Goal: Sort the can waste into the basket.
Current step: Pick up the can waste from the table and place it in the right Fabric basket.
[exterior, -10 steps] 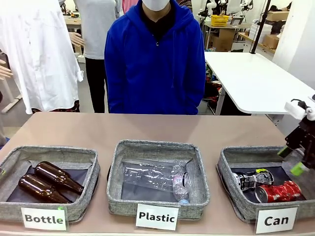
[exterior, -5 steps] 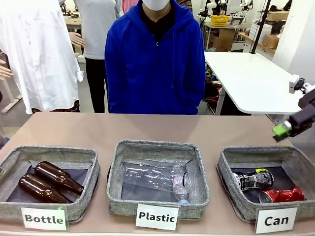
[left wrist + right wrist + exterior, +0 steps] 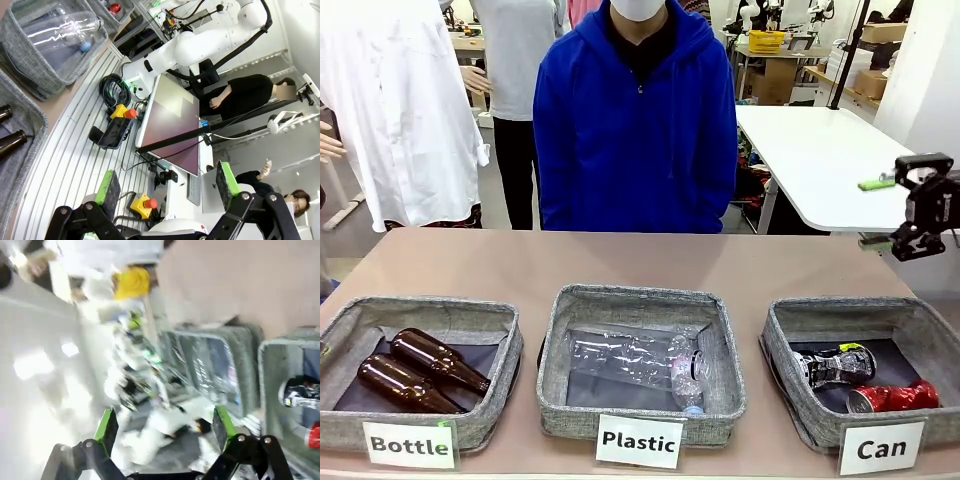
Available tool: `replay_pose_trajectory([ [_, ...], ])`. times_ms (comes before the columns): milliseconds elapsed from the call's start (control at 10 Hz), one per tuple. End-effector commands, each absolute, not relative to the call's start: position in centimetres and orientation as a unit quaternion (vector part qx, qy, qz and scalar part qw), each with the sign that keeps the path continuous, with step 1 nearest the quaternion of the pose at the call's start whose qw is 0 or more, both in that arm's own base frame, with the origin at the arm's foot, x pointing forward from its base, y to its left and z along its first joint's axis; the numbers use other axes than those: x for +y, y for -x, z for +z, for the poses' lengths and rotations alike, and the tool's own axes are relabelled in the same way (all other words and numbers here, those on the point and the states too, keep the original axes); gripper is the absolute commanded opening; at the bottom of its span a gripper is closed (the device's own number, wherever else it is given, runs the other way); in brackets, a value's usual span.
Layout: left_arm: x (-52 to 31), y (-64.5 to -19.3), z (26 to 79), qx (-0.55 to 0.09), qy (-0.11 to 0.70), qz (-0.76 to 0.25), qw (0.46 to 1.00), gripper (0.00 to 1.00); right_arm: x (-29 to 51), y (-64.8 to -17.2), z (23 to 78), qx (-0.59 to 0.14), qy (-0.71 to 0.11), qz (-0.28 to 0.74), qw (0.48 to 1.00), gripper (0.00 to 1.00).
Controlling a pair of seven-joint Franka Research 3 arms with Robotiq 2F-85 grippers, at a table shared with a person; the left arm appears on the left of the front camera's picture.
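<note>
Now, from the front, two cans, one black-and-silver (image 3: 834,365) and one red (image 3: 892,397), lie inside the "Can" basket (image 3: 783,380). The right gripper (image 3: 878,213) hangs above its far-right corner, fingers spread, nothing between them.

The left wrist view shows the left gripper (image 3: 167,181) spread wide, empty, off the table edge.

The right wrist view is blurred; both cans show at the right edge.

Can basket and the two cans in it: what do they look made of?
Can basket: grey woven fabric, matte, soft walls, darker lining. Black-and-silver can: thin metal by its dents and glossy glints. Red can: likely the same, crumpled, with a shiny silver end.
</note>
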State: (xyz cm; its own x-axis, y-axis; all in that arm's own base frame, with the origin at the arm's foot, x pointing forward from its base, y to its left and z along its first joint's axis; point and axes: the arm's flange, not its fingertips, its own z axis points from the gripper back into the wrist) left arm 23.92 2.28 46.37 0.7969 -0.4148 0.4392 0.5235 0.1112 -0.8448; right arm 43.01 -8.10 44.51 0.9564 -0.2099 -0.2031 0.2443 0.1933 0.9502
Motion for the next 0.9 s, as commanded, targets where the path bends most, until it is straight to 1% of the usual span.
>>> replay_pose_trajectory([
  [0,2.56,-23.54,46.17,-0.042,0.588,-0.317,0.743,1.0,-7.5,-42.66,44.64,0.013,-0.586,-0.078,0.807,1.0],
  [800,2.56,-23.54,46.17,-0.042,0.588,-0.317,0.743,1.0,-7.5,-42.66,44.64,0.013,-0.586,-0.078,0.807,1.0],
])
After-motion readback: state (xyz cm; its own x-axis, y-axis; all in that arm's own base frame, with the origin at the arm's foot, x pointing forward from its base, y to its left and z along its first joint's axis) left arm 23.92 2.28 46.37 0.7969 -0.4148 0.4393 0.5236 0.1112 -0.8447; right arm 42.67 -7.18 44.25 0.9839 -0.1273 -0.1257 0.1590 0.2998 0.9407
